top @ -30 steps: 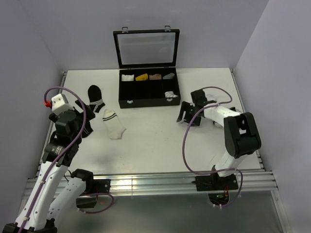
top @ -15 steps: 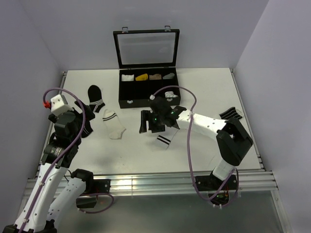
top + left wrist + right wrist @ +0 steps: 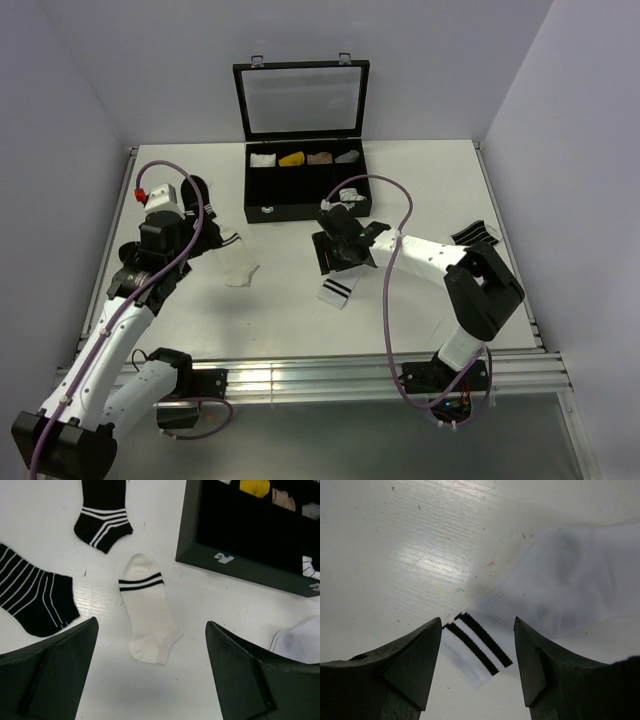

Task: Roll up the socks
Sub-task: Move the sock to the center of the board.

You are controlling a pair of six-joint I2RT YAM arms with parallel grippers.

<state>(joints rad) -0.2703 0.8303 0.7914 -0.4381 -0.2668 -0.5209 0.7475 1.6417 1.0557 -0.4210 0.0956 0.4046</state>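
Swinging in from the right edge, right claw now hangs open over the banded-cuff sock, which lies flat on the desk, centre frame. Open, empty left claw has moved down over the cream sock. Rolling not started.

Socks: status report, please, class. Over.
Left gripper open above cream sock. Right gripper open above white sock, unrolled. Nothing blocking.
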